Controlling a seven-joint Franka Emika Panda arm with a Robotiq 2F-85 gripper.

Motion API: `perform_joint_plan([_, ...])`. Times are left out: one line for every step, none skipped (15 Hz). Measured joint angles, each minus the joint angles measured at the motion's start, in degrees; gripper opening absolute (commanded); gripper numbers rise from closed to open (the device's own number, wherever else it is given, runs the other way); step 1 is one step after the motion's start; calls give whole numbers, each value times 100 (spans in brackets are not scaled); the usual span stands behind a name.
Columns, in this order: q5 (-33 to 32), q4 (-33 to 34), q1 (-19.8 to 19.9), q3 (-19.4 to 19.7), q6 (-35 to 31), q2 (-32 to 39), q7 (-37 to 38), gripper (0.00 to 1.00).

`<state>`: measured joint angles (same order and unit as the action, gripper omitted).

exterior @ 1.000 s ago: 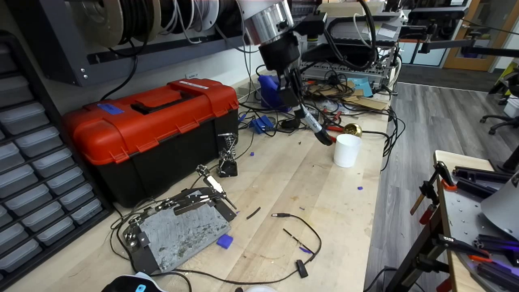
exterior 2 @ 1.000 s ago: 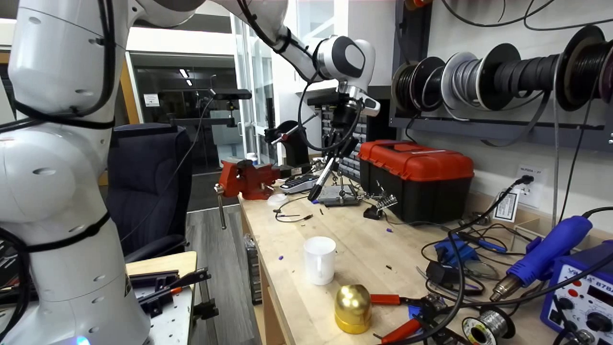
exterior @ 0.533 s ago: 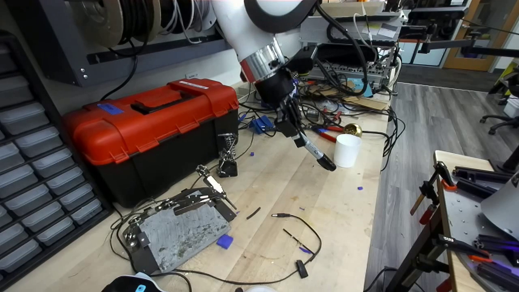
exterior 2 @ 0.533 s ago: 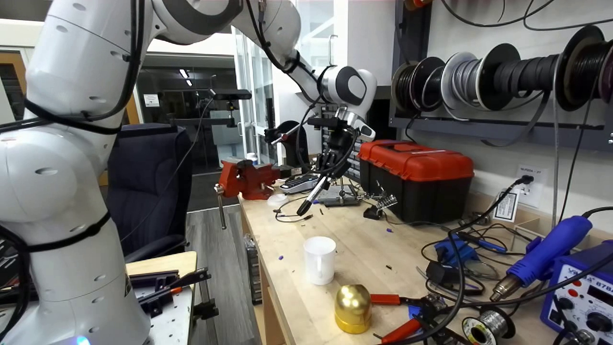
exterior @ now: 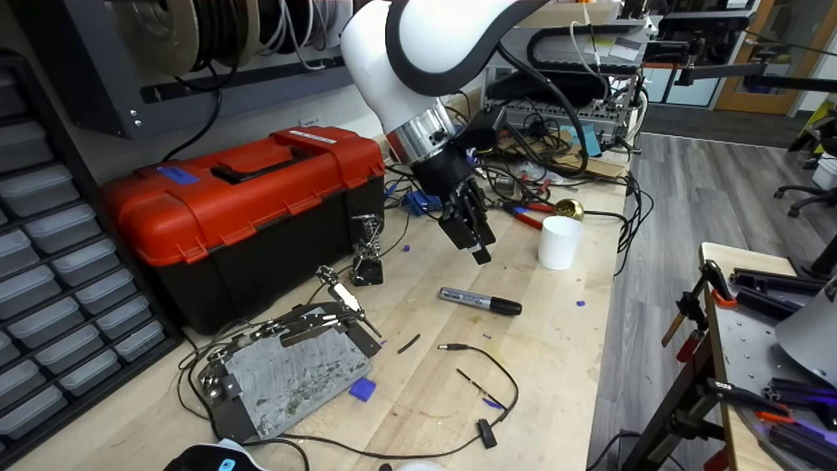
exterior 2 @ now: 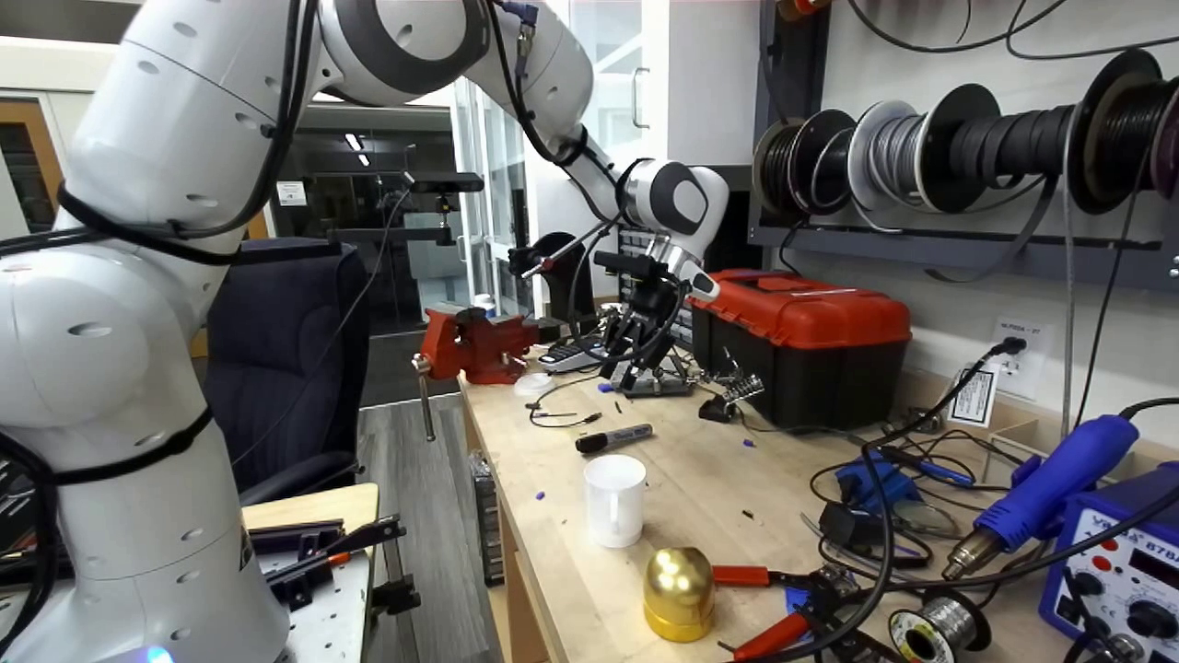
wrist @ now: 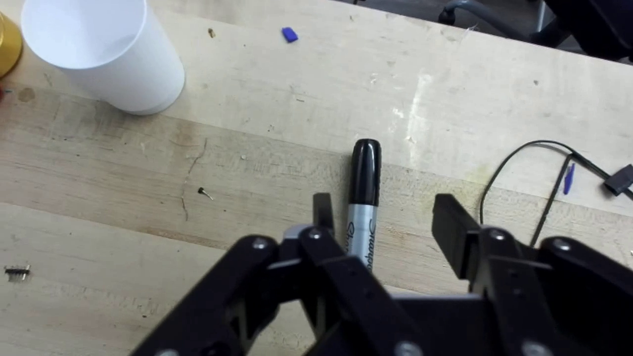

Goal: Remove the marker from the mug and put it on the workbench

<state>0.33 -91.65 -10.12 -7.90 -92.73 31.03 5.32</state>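
Marker (wrist: 364, 203) lying on workbench (exterior: 556, 373), mug (exterior 2: 614, 506) upright nearby, hand (wrist: 385, 217) spread apart, seemingly just above marker.

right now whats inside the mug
No object shows inside the mug, just white inner surface; its near side and the wrist view's edge hide the rest. The marker lies on the workbench.
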Motion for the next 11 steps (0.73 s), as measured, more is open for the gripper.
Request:
perform_joint_plan([12, -22, 10, 21, -50, -3, 4, 90])
perform_joint_plan([21, -68, 27, 41, -129, -16, 12, 96])
perform_joint_plan([39, -155, 41, 74, -242, -54, 34, 100])
perform_joint_plan([61, -271, 52, 115, -397, -108, 63, 85])
perform_joint_plan([88, -436, 64, 163, -591, -207, 128, 94])
perform_joint_plan([105, -607, 78, 197, -736, -321, 176, 99])
perform_joint_plan([119, -749, 94, 215, -807, -432, 194, 100])
perform_joint_plan([125, -838, 102, 224, -822, -520, 206, 100])
perform_joint_plan([127, -889, 102, 225, -829, -573, 219, 100])
perform_joint_plan([128, -917, 101, 224, -830, -606, 232, 100])
perform_joint_plan([131, -937, 101, 224, -833, -627, 238, 100])
